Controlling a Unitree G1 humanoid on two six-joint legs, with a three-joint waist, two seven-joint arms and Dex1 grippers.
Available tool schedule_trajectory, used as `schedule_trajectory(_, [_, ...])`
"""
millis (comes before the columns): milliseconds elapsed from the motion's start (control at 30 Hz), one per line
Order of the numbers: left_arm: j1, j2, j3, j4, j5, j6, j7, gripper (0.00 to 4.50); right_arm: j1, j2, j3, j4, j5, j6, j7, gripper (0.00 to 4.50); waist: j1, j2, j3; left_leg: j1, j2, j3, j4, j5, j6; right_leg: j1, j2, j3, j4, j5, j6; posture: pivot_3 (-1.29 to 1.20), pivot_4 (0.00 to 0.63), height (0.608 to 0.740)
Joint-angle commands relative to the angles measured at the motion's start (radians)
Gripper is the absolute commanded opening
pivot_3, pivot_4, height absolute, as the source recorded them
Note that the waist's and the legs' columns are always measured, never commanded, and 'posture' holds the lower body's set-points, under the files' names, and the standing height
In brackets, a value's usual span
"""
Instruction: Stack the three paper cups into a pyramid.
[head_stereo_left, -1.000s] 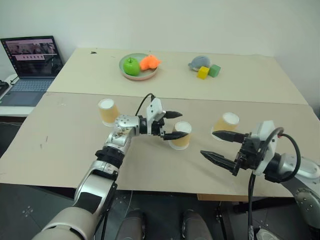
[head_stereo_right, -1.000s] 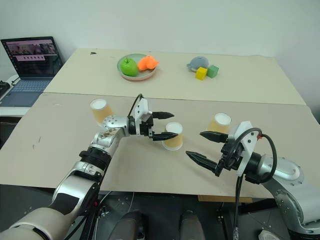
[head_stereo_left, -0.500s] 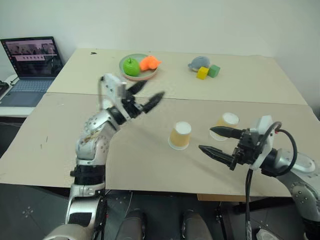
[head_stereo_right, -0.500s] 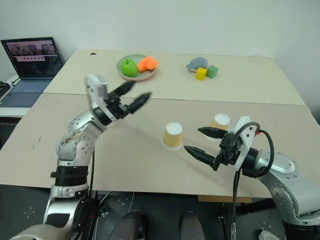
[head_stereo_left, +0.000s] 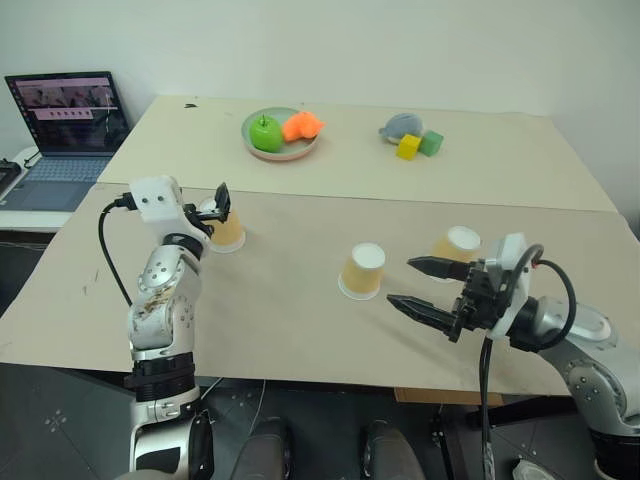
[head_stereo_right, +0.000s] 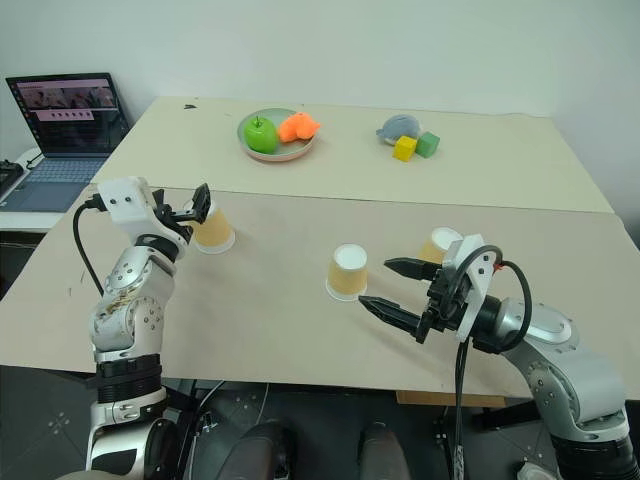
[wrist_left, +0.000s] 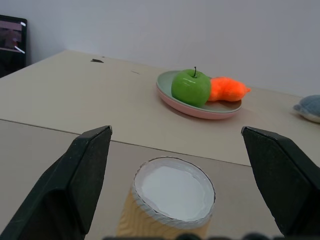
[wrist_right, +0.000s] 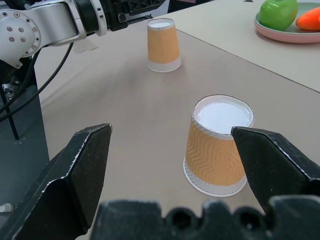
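Three paper cups stand upside down and well apart on your table (head_stereo_left: 300, 330), so you have no pyramid yet: the left cup (head_stereo_left: 226, 230) sits near the seam between the two tabletops, the middle cup (head_stereo_left: 362, 271) stands alone towards the front, and the right cup (head_stereo_left: 455, 244) lies just behind your right gripper. Your left gripper (head_stereo_left: 212, 213) hovers right at the left cup with its fingers spread wide, one finger on each side of the cup in the wrist view (wrist_left: 173, 200), and you cannot tell from these views whether either finger touches it. Your right gripper (head_stereo_left: 418, 283) points towards the middle cup with its fingers spread just as wide, holding nothing and standing clear of that cup. At the back you see a plate (head_stereo_left: 280, 152) with a green apple (head_stereo_left: 265, 133) and an orange toy (head_stereo_left: 301, 126), plus some small blocks (head_stereo_left: 418, 145) and a laptop (head_stereo_left: 62, 120) off to your left
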Motion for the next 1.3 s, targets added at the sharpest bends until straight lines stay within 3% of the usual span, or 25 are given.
schedule_trajectory(33, [-0.013,0.016,-0.022,0.017,0.026,-0.045,-0.002,4.41,-0.005,0.002,-0.032,-0.018,0.004,-0.03,-0.002,4.5,0.0,0.0,0.0,0.0,0.0,0.0,0.0,0.0,0.0,0.0,0.0,0.0,0.0,0.0,0.0,0.0,0.15,0.678])
schedule_trajectory(267, [-0.028,0.024,-0.091,0.122,0.056,-0.107,-0.063,4.41,0.004,0.017,-0.026,-0.031,-0.009,-0.04,-0.019,4.5,-0.001,0.0,0.0,0.0,0.0,0.0,0.0,0.0,0.0,0.0,0.0,0.0,0.0,0.0,0.0,0.0,0.15,0.678])
schedule_trajectory(667, [-0.046,0.032,-0.068,0.218,0.088,-0.16,0.004,4.41,0.021,0.014,-0.039,-0.041,-0.005,-0.042,-0.035,4.5,-0.002,0.0,0.0,0.0,0.0,0.0,0.0,0.0,0.0,0.0,0.0,0.0,0.0,0.0,0.0,0.0,0.15,0.678])
schedule_trajectory(800, [-0.045,0.027,-0.071,0.213,0.067,-0.158,-0.018,3.38,0.01,0.011,-0.041,-0.033,-0.006,-0.043,-0.034,4.5,-0.002,0.0,0.0,0.0,0.0,0.0,0.0,0.0,0.0,0.0,0.0,0.0,0.0,0.0,0.0,0.0,0.15,0.678])
schedule_trajectory(833, [-0.047,0.028,-0.074,0.21,0.058,-0.145,-0.029,2.81,0.009,0.012,-0.04,-0.032,-0.006,-0.043,-0.034,4.5,-0.002,0.0,0.0,0.0,0.0,0.0,0.0,0.0,0.0,0.0,0.0,0.0,0.0,0.0,0.0,0.0,0.15,0.678])
schedule_trajectory(867, [-0.052,0.035,-0.082,0.211,0.06,-0.134,-0.039,2.65,0.007,0.012,-0.038,-0.03,-0.008,-0.044,-0.035,4.5,-0.002,0.0,0.0,0.0,0.0,0.0,0.0,0.0,0.0,0.0,0.0,0.0,0.0,0.0,0.0,0.0,0.15,0.678])
schedule_trajectory(1067, [-0.099,0.071,-0.123,0.214,0.072,-0.151,-0.118,2.65,-0.004,0.014,-0.03,-0.022,-0.014,-0.047,-0.032,4.5,-0.001,0.0,0.0,-0.001,0.0,0.0,0.0,0.0,0.0,0.0,0.0,0.0,0.0,0.0,0.0,0.0,0.15,0.678])
schedule_trajectory(1300, [-0.151,0.221,-0.249,0.104,-0.144,-0.069,-0.677,2.65,0.011,0.001,-0.036,-0.036,0.007,-0.025,-0.019,4.5,-0.003,0.0,0.0,-0.001,0.0,0.001,0.0,0.0,0.0,-0.001,0.0,0.0,-0.001,0.0,0.0,0.0,0.15,0.678])
